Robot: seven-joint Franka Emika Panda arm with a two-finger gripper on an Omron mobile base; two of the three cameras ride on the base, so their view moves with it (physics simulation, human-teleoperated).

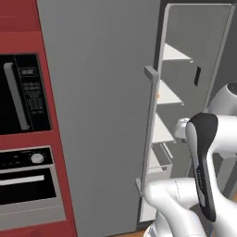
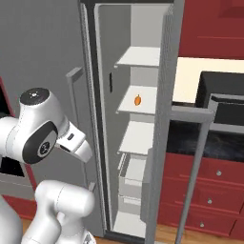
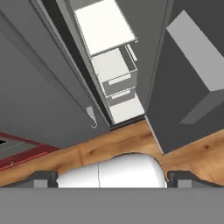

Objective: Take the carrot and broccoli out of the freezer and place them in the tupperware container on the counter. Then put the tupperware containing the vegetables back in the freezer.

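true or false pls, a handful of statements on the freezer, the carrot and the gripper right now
1. The freezer door stands open. True.
2. The carrot lies on the floor in front of the freezer. False: it sits on a white shelf inside, second from the top.
3. The gripper is shut on the carrot. False: its jaws are wide open and hold nothing.
4. The hand view looks down on wooden floor at the freezer's foot. True.
5. A black oven in a red frame stands to the left of the freezer. True.
6. The broccoli sits beside the carrot on that shelf. False: the carrot is alone there.
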